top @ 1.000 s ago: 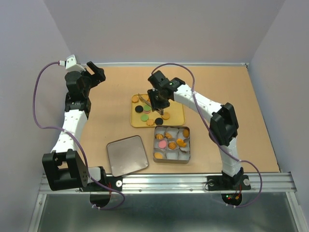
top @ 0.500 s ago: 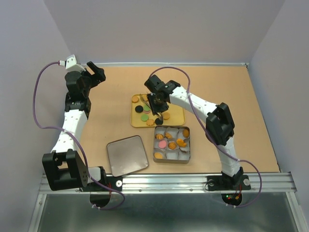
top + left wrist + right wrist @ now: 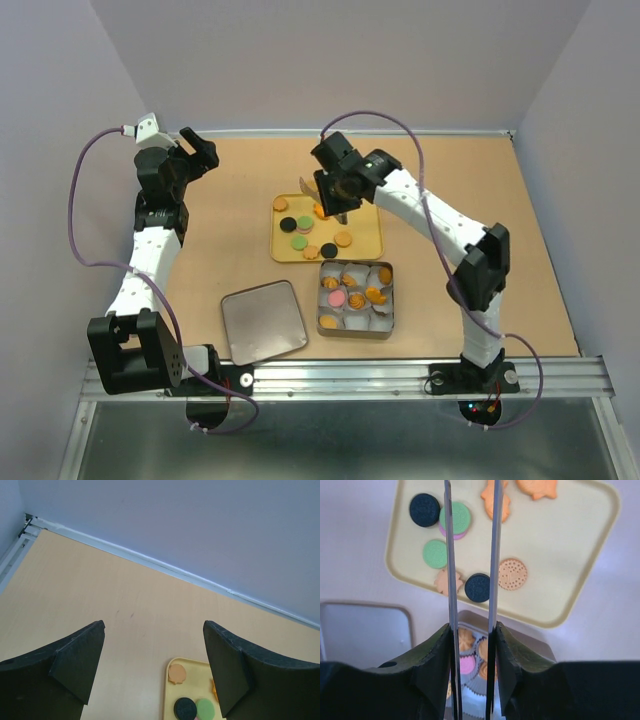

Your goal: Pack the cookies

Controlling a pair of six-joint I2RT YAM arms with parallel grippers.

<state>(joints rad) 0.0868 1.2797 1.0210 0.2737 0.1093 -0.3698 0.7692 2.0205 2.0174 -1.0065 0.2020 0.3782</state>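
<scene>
The cookies lie on a yellow tray (image 3: 365, 240): black (image 3: 287, 224), green (image 3: 298, 241), tan (image 3: 280, 204) and orange (image 3: 343, 238) discs. Others sit in paper cups in a metal tin (image 3: 354, 333). My right gripper (image 3: 335, 195) hangs above the tray's far part, shut on metal tongs (image 3: 449, 555). The tong blades are apart with a cookie between their tips. Below them in the right wrist view are a black cookie (image 3: 477, 587), a green one (image 3: 435, 553) and star-like orange ones (image 3: 496, 502). My left gripper (image 3: 200, 150) is open and empty, raised at the far left.
The tin's lid (image 3: 262, 320) lies upside down left of the tin, near the front edge. The left wrist view shows the tray's far left corner (image 3: 192, 672) with a tan cookie (image 3: 177, 673), and the back wall beyond.
My right gripper with the tongs has risen above the tray's far part. The left arm has not moved.
</scene>
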